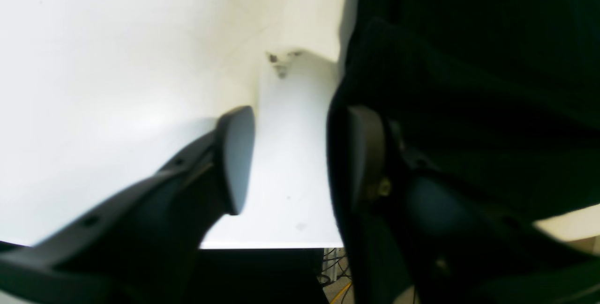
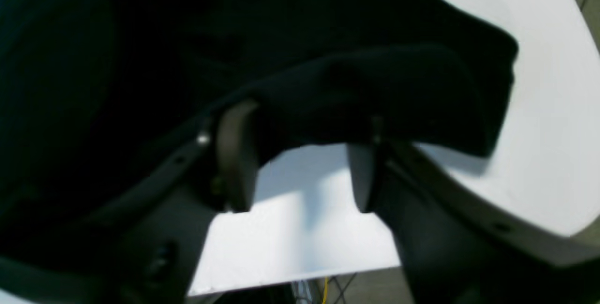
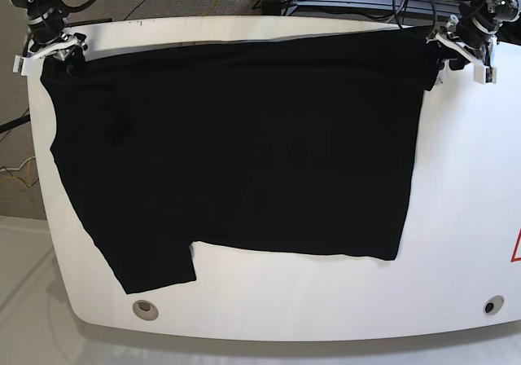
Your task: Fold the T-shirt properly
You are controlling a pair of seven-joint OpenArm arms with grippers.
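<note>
Left pincer (image 1: 290, 159) parted, T-shirt (image 3: 236, 153) edge against one finger (corner), right pincer (image 2: 300, 163) parted beneath cloth.

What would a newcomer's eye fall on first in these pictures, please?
First, the T-shirt, a large black sheet spread flat over most of the white table. Then the left tool and right tool, both open at the shirt's far corners, on the base view's right and left.

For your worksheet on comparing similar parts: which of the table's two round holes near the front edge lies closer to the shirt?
The hole at the base view's left: the T-shirt sleeve nearly reaches it. The other hole has bare table around it.
</note>
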